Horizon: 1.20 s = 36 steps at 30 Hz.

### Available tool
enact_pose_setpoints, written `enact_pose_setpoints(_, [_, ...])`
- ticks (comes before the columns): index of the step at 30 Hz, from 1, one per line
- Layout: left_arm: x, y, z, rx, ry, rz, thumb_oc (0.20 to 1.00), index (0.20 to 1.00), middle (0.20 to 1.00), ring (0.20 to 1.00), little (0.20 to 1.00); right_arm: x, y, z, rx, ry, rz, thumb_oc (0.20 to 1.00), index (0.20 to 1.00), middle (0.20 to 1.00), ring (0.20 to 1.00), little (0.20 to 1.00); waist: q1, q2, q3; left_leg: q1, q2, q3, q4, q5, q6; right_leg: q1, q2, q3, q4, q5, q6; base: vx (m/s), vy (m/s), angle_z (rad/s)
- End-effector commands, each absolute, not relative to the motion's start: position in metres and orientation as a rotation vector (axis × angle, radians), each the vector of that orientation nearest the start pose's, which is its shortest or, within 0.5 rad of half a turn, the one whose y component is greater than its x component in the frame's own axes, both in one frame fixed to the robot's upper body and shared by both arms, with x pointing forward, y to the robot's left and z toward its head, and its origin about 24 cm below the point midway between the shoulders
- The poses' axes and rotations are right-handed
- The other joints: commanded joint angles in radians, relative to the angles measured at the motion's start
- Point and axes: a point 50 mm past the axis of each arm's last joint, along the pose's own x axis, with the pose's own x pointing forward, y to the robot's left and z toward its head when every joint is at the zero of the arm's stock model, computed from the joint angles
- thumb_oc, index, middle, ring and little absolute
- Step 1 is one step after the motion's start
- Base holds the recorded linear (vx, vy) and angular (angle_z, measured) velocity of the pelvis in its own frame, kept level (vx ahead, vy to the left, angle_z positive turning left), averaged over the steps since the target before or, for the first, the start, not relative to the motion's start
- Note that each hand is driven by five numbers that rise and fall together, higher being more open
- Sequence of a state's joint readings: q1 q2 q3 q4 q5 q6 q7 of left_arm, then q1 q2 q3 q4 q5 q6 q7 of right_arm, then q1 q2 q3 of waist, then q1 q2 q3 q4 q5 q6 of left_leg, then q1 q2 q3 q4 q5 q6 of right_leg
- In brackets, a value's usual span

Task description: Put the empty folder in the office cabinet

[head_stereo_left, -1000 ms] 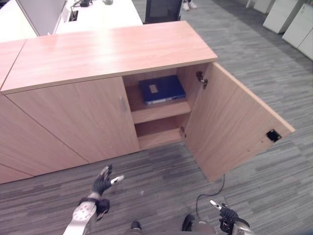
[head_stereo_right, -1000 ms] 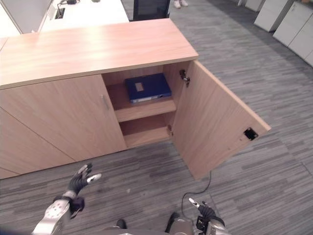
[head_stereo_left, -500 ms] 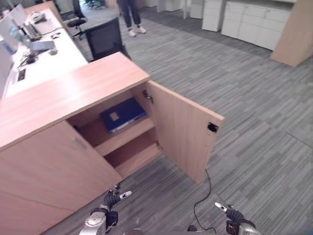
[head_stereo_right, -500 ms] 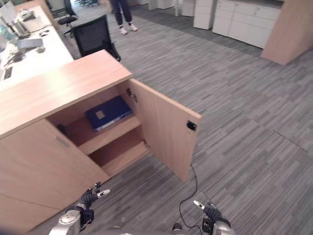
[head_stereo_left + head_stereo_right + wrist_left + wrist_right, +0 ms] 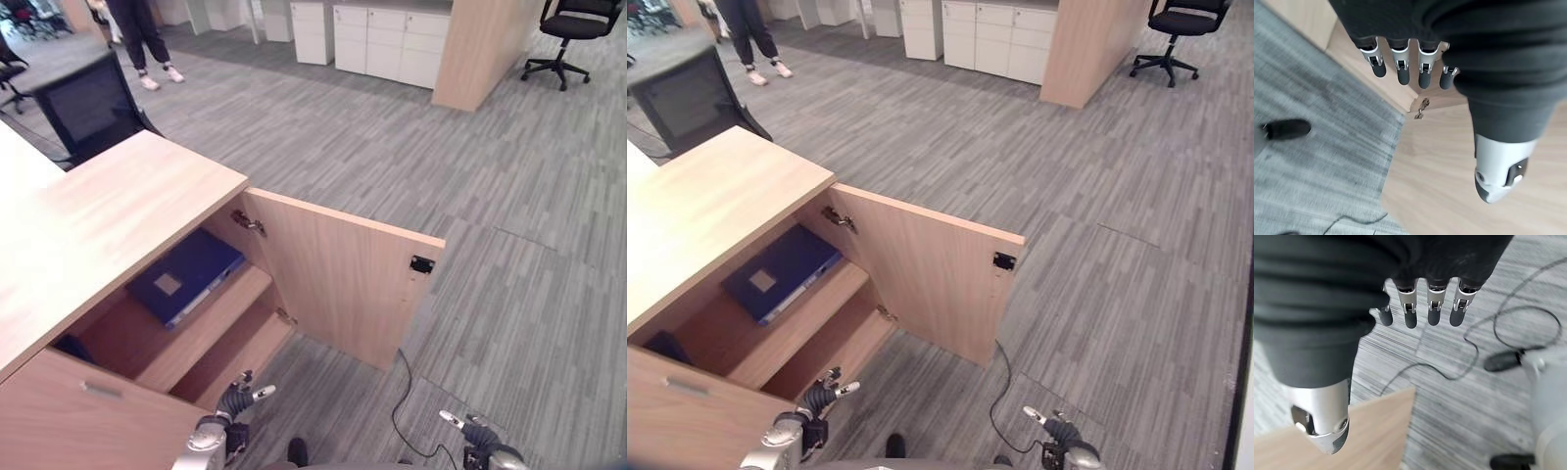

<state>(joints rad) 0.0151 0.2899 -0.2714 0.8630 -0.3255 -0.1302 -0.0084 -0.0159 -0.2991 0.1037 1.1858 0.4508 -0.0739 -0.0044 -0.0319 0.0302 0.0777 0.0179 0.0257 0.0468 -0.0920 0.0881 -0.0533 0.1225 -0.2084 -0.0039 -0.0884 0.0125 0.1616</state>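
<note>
Flat dark-blue folder [image 5: 185, 275] with a pale label lies on the upper shelf [image 5: 201, 331] of the light wooden office cabinet [image 5: 108, 211], at the left. Cabinet door [image 5: 338, 284] stands wide open, swung right. Left hand [image 5: 1405, 63] low and near, over grey carpet floor [image 5: 509, 196], fingers straight, holding nothing. Right hand [image 5: 1420, 308] low at near right, fingers straight, empty. A person's legs [image 5: 137, 39] at far left.
</note>
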Motion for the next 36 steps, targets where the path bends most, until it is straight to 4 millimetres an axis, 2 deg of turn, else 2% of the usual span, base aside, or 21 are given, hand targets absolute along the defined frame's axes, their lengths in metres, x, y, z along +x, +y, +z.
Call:
enact_pose_setpoints(1, [0.176, 0.215, -0.113, 0.117, 0.706, 0.001, 1.0, 1.0, 1.0, 1.0, 1.0, 0.145, -0.278, -0.13, 0.036, 0.937, -0.406, 1.0, 1.0, 1.0, 1.0, 1.0, 0.028, -0.007, -0.006, 0.023, 0.069, -0.024, 0.005, -0.048, -0.046, 0.004, -0.005, -0.02, 0.013, -0.019, 0.057, 0.02, 0.178, -0.11])
enact_pose_setpoints(3, [0.178, 0.222, -0.109, 0.145, 0.698, -0.007, 1.0, 1.0, 1.0, 1.0, 1.0, 0.162, -0.293, -0.117, 0.047, 0.863, -0.458, 1.0, 1.0, 1.0, 1.0, 1.0, 0.034, -0.025, -0.006, 0.033, 0.048, -0.014, 0.005, -0.069, -0.022, -0.024, -0.028, -0.01, 0.073, -0.015, 0.072, 0.01, 0.164, -0.11])
enact_pose_setpoints(4, [0.178, 0.222, -0.109, 0.145, 0.698, -0.007, 1.0, 1.0, 1.0, 1.0, 1.0, 0.162, -0.293, -0.117, 0.048, 0.862, -0.458, 1.0, 1.0, 1.0, 1.0, 1.0, 0.035, -0.025, -0.006, 0.033, 0.048, -0.012, 0.005, -0.069, -0.022, -0.026, -0.028, -0.008, 0.075, -0.016, 0.072, 0.04, 0.111, -0.18])
enact_pose_setpoints(7, [0.18, 0.231, -0.101, 0.181, 0.672, -0.027, 1.0, 1.0, 1.0, 1.0, 1.0, 0.186, -0.317, -0.094, 0.027, 0.767, -0.506, 1.0, 1.0, 1.0, 1.0, 1.0, 0.05, -0.037, 0.011, 0.053, 0.037, 0.005, 0.01, -0.096, 0.001, -0.074, -0.028, -0.013, 0.198, -0.026, 0.09, 0.0, 0.13, -0.22])
enact_pose_setpoints(8, [0.181, 0.237, -0.097, 0.205, 0.661, -0.039, 1.0, 1.0, 1.0, 1.0, 1.0, 0.202, -0.331, -0.076, 0.001, 0.708, -0.527, 1.0, 1.0, 1.0, 1.0, 1.0, 0.063, -0.037, 0.023, 0.062, 0.04, 0.019, 0.011, -0.1, 0.009, -0.102, -0.029, -0.052, 0.262, -0.019, 0.098, -0.05, 0.101, -0.11])
enact_pose_setpoints(9, [0.182, 0.237, -0.097, 0.204, 0.661, -0.039, 1.0, 1.0, 1.0, 1.0, 1.0, 0.202, -0.331, -0.076, 0.001, 0.707, -0.526, 1.0, 1.0, 1.0, 1.0, 1.0, 0.063, -0.037, 0.024, 0.062, 0.04, 0.019, 0.011, -0.101, 0.009, -0.104, -0.029, -0.051, 0.266, -0.02, 0.098, -0.02, 0.121, -0.34])
enact_pose_setpoints(10, [0.181, 0.239, -0.096, 0.214, 0.659, -0.052, 1.0, 1.0, 1.0, 1.0, 1.0, 0.217, -0.342, -0.06, -0.019, 0.657, -0.544, 1.0, 1.0, 1.0, 1.0, 1.0, 0.069, -0.042, 0.03, 0.081, 0.037, 0.025, 0.009, -0.106, 0.014, -0.136, -0.016, -0.083, 0.303, 0.006, 0.1, 0.03, 0.086, -0.41])
enact_pose_setpoints(12, [0.183, 0.24, -0.093, 0.219, 0.653, -0.063, 1.0, 1.0, 1.0, 1.0, 1.0, 0.227, -0.353, -0.044, -0.054, 0.609, -0.552, 1.0, 1.0, 1.0, 1.0, 1.0, 0.063, -0.045, 0.036, 0.095, 0.021, 0.019, 0.006, -0.107, 0.024, -0.158, 0.032, -0.081, 0.273, -0.003, 0.083, 0.05, 0.088, -0.22])
enact_pose_setpoints(13, [0.184, 0.24, -0.093, 0.217, 0.652, -0.063, 1.0, 1.0, 1.0, 1.0, 1.0, 0.228, -0.353, -0.044, -0.055, 0.609, -0.552, 1.0, 1.0, 1.0, 1.0, 1.0, 0.062, -0.043, 0.038, 0.097, 0.023, 0.018, 0.006, -0.109, 0.023, -0.155, 0.034, -0.082, 0.273, -0.005, 0.082, 0.04, 0.046, -0.05])
enact_pose_setpoints(16, [0.186, 0.24, -0.092, 0.213, 0.643, -0.067, 1.0, 1.0, 1.0, 1.0, 1.0, 0.237, -0.367, -0.023, -0.088, 0.534, -0.575, 1.0, 1.0, 1.0, 1.0, 1.0, 0.059, -0.051, 0.032, 0.092, 0.002, -0.001, 0.007, -0.109, 0.03, -0.133, 0.059, -0.079, 0.206, -0.016, 0.053, 0.04, 0.012, 0.17])
enact_pose_setpoints(17, [0.184, 0.237, -0.095, 0.208, 0.652, -0.07, 1.0, 1.0, 1.0, 1.0, 1.0, 0.243, -0.37, -0.015, -0.101, 0.504, -0.573, 1.0, 1.0, 1.0, 1.0, 1.0, 0.056, -0.055, 0.022, 0.094, -0.004, -0.013, 0.005, -0.111, 0.03, -0.113, 0.068, -0.057, 0.171, -0.014, 0.04, 0.06, -0.016, 0.22])
enact_pose_setpoints(18, [0.184, 0.237, -0.095, 0.208, 0.652, -0.069, 1.0, 1.0, 1.0, 1.0, 1.0, 0.243, -0.37, -0.015, -0.102, 0.504, -0.573, 1.0, 1.0, 1.0, 1.0, 1.0, 0.056, -0.054, 0.022, 0.095, -0.003, -0.014, 0.005, -0.111, 0.03, -0.111, 0.069, -0.058, 0.168, -0.013, 0.039, 0.07, -0.035, 0.26])
enact_pose_setpoints(21, [0.174, 0.233, -0.101, 0.171, 0.678, -0.058, 1.0, 1.0, 1.0, 1.0, 1.0, 0.259, -0.363, -0.004, -0.12, 0.454, -0.532, 1.0, 1.0, 1.0, 1.0, 1.0, 0.064, -0.058, -0.003, 0.099, -0.001, -0.015, 0.005, -0.116, 0.023, -0.066, 0.065, -0.075, 0.091, 0.005, 0.031, 0.07, -0.044, 0.16])
enact_pose_setpoints(24, [0.169, 0.231, -0.104, 0.163, 0.689, -0.064, 1.0, 1.0, 1.0, 1.0, 1.0, 0.266, -0.355, -0.002, -0.139, 0.442, -0.489, 1.0, 1.0, 1.0, 1.0, 1.0, 0.064, -0.058, -0.014, 0.108, 0.0, -0.014, 0.005, -0.123, 0.02, -0.036, 0.066, -0.081, 0.05, 0.013, 0.03, 0.06, -0.027, 0.05])
enact_pose_setpoints(25, [0.164, 0.228, -0.107, 0.162, 0.705, -0.069, 1.0, 1.0, 1.0, 1.0, 1.0, 0.277, -0.339, -0.001, -0.156, 0.424, -0.423, 1.0, 1.0, 1.0, 1.0, 1.0, 0.065, -0.058, -0.019, 0.117, 0.002, -0.013, 0.005, -0.126, 0.015, -0.012, 0.068, -0.085, 0.023, 0.02, 0.028, 0.05, -0.035, 0.13])
enact_pose_setpoints(28, [0.16, 0.225, -0.11, 0.159, 0.721, -0.073, 1.0, 1.0, 1.0, 1.0, 1.0, 0.291, -0.311, -0.002, -0.148, 0.384, -0.327, 1.0, 1.0, 1.0, 1.0, 1.0, 0.069, -0.057, -0.024, 0.122, 0.006, -0.013, 0.005, -0.129, 0.01, 0.003, 0.068, -0.085, 0.012, 0.018, 0.026, 0.04, -0.044, 0.04])
enact_pose_setpoints(34, [0.158, 0.219, -0.111, 0.16, 0.726, -0.095, 1.0, 1.0, 1.0, 1.0, 1.0, 0.302, -0.266, -0.012, -0.12, 0.381, -0.194, 1.0, 1.0, 1.0, 1.0, 1.0, 0.078, -0.049, -0.026, 0.127, 0.009, -0.019, 0.005, -0.128, 0.005, 0.016, 0.067, -0.095, 0.009, 0.01, 0.019, 0.01, -0.011, 0.0])
enact_pose_setpoints(36, [0.158, 0.218, -0.112, 0.159, 0.727, -0.096, 1.0, 1.0, 1.0, 1.0, 1.0, 0.303, -0.258, -0.013, -0.112, 0.38, -0.173, 1.0, 1.0, 1.0, 1.0, 1.0, 0.08, -0.049, -0.026, 0.128, 0.01, -0.021, 0.005, -0.127, 0.005, 0.016, 0.068, -0.096, 0.009, 0.01, 0.018, 0.01, -0.018, 0.01])
